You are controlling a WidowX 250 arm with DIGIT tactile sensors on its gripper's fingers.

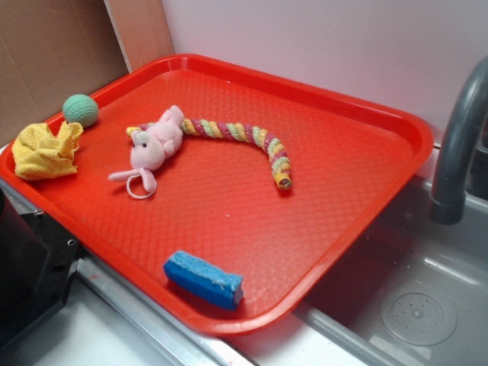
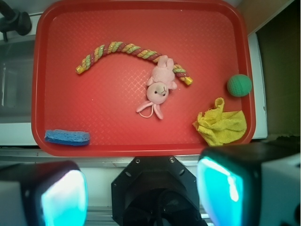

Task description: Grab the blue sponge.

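The blue sponge (image 1: 203, 279) lies untouched at the red tray's (image 1: 396, 122) near rim; the gripper (image 2: 141, 188), fingers spread and empty, must descend over it.

On the red, diamond-textured tray (image 1: 366, 114), the sponge (image 1: 203, 279) is bright blue, the plush (image 1: 155, 145) pink, the rope (image 1: 242, 134) pink-yellow-green striped, the ball (image 1: 80, 110) teal-green, the cloth (image 1: 46, 150) yellow.

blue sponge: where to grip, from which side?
Grip the blue sponge mid-length, across its narrow width, coming from above. It lies flat, long side along the red tray rim, with nothing close beside it. The gripper is open.
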